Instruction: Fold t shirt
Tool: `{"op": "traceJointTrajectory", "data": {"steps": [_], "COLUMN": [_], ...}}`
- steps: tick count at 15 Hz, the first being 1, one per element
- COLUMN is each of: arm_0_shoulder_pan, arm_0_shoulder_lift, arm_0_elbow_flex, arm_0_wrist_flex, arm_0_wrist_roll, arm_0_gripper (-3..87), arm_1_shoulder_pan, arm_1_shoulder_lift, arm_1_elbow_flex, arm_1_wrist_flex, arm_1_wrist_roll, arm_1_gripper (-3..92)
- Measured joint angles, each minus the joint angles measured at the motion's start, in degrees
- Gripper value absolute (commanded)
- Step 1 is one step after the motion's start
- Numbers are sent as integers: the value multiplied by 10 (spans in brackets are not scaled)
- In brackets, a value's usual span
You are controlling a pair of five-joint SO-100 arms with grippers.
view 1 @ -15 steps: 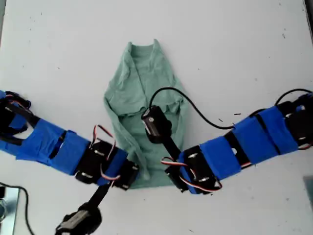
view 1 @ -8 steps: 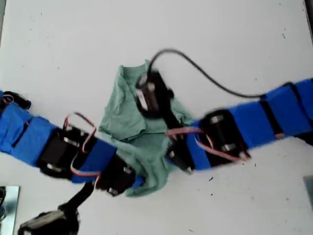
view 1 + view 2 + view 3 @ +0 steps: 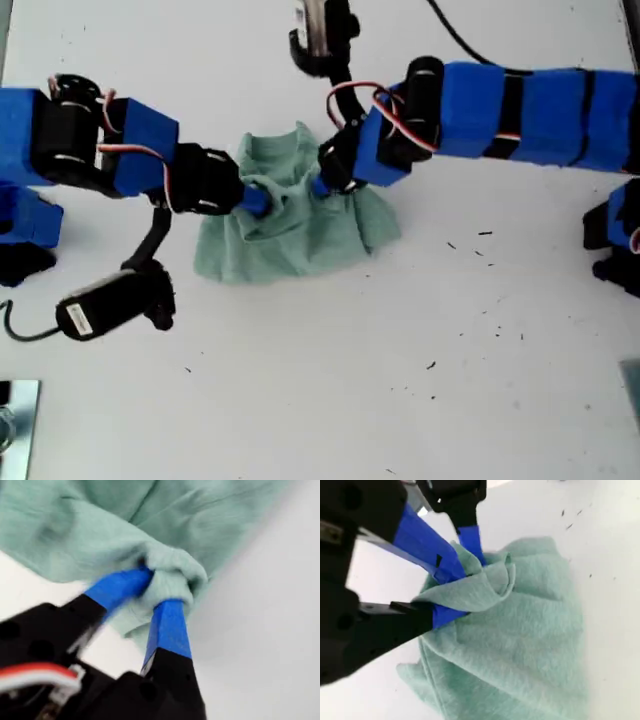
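The pale green t shirt (image 3: 300,235) lies bunched in a short heap on the white table (image 3: 400,390), in the upper middle of the exterior view. My first gripper (image 3: 322,186) comes in from the exterior view's right and is shut on a fold of the shirt's upper edge. In its wrist view the blue fingers (image 3: 170,625) pinch a wad of fabric (image 3: 200,510). My second gripper (image 3: 258,200) comes in from the exterior view's left and is shut on the shirt (image 3: 530,630) close beside it. Its wrist view shows my second gripper (image 3: 455,592) clamping the cloth, with my first gripper (image 3: 470,535) just beyond.
Dark specks (image 3: 485,235) dot the table to the exterior view's right of the shirt. A blue and black arm part (image 3: 615,235) sits at that view's right edge. A metal object (image 3: 15,420) shows in its lower left corner. A black cable (image 3: 460,40) trails over the first arm.
Both arms have swung toward the far side of the table, carrying the shirt's near edge with them. The shirt, long and flat a second ago, is now a short bunched heap.
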Motion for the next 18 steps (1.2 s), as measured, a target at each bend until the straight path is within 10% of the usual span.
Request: {"op": "traceJointTrajectory", "data": {"steps": [8, 18], "arm_0_shoulder_pan": [-276, -123], "arm_0_shoulder_lift": [455, 942], "arm_0_elbow_flex": [330, 751], "arm_0_wrist_flex": [-54, 50], "arm_0_wrist_roll": [52, -52], "arm_0_gripper": [221, 106], "arm_1_shoulder_pan": [198, 177], "arm_1_shoulder_lift": [454, 1229], "arm_1_elbow_flex": [555, 1162], "arm_1_wrist_flex": [-389, -23], "arm_1_wrist_roll": [124, 279], "arm_1_gripper": [169, 110]}}
